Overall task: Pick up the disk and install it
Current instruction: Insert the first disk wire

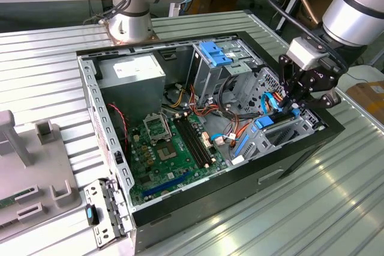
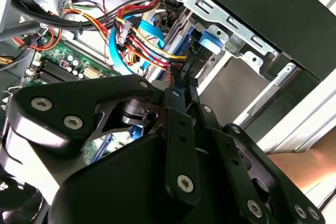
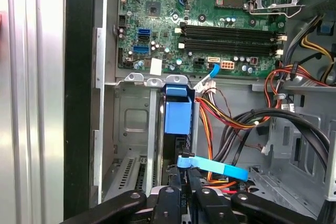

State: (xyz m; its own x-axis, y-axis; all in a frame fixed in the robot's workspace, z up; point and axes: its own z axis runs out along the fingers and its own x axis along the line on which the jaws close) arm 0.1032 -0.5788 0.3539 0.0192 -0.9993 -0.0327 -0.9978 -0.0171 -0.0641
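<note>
Gripper (image 1: 298, 105) of the arm hangs at the right side of the exterior view, low over the right end of the open computer case (image 1: 288, 160), just above the grey metal drive cage (image 1: 282, 133). The case lies on its side on a ribbed metal table (image 1: 312, 208).

In both wrist views the gripper (image 3: 185, 176) (image 2: 181, 80) points into this cage. Its two black fingers (image 3: 175, 198) stand very near to each other, with only a thin slit between, and I see nothing clamped in this slit, so the pincer is narrow, almost fully closed.

The disk (image 3: 177, 114) shows in the first wrist view. It stands on its edge inside a slot of the cage, with the blue bracket on its far end and its dark body running toward the fingertips. The tips are right at its near edge; if they really touch it, I cannot tell. A light blue flat cable (image 3: 215, 168) crosses just beside the fingertips, and a bundle of red, yellow and black wires (image 3: 231, 124) lies beside the slot.

In the exterior view the green motherboard (image 1: 168, 148) fills the middle of the case. The grey power-supply box (image 1: 132, 76) sits in the upper left corner of the case, and a blue latch (image 1: 213, 55) sits on top of another cage at the upper middle.
</note>
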